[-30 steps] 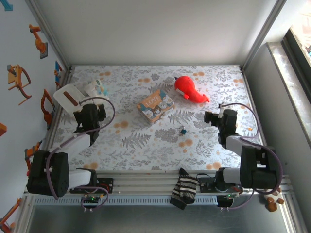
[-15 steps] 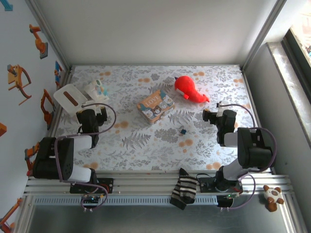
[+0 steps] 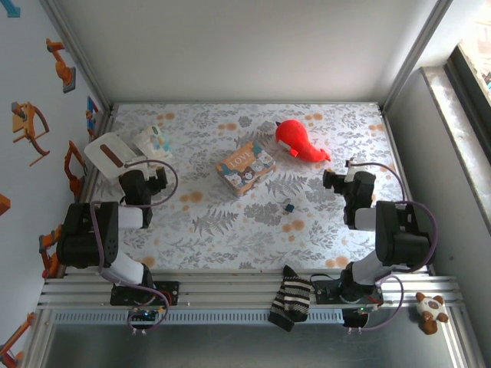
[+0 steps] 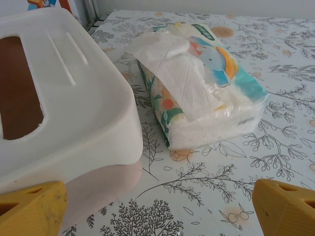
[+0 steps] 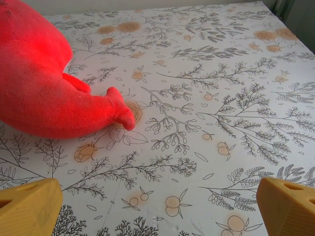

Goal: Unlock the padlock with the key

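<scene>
The padlock point(image 3: 288, 205) is a tiny dark and blue thing lying on the floral table mat, right of centre. The key is too small to tell apart from it. My left gripper point(image 3: 147, 178) hovers low at the left side, far from the padlock; in the left wrist view it point(image 4: 157, 209) stands open with bare mat between its yellow fingertips point(image 4: 32, 206). My right gripper point(image 3: 344, 182) is to the right of the padlock and a little ahead of it. In the right wrist view it point(image 5: 157, 209) is open over bare mat.
A white tissue box point(image 4: 54, 98) and a soft tissue pack point(image 4: 206, 83) lie just ahead of the left gripper. A red plush point(image 5: 39, 83) lies ahead-left of the right gripper. The "LOVE" tin point(image 3: 245, 167) sits mid-table. A striped sock point(image 3: 291, 297) hangs over the near rail.
The right gripper has stayed nearly in place, and the left gripper has come down slightly. Both grippers stay open. The padlock has not moved.
</scene>
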{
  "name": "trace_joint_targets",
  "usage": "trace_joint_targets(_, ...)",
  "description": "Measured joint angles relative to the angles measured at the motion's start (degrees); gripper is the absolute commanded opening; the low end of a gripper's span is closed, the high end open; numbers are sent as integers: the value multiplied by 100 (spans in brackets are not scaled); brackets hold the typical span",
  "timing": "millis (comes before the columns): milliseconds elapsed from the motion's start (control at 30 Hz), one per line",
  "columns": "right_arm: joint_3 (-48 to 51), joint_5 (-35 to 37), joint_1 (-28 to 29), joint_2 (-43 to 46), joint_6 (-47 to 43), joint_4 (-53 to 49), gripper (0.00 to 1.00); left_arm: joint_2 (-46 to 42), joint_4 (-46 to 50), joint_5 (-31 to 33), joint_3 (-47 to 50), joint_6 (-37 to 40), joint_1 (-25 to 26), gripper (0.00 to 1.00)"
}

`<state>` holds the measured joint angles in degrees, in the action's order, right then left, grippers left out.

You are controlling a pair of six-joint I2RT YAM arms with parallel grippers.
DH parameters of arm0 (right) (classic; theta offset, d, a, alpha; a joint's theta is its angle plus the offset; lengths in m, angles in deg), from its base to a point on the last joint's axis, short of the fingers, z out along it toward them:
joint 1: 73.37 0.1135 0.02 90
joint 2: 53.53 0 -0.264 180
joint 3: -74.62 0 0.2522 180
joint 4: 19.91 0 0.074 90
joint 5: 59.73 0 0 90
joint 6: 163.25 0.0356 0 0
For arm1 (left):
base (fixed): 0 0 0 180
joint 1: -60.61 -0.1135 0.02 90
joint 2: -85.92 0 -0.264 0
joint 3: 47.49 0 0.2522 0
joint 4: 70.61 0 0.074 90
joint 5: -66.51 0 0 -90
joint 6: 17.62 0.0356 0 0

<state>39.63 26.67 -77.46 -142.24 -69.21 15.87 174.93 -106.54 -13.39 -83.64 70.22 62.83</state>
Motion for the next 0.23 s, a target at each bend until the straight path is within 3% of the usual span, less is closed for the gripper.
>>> trace_joint_targets(233,0,2,0,0,0,0,99,0,90,-81,0,0,0,96)
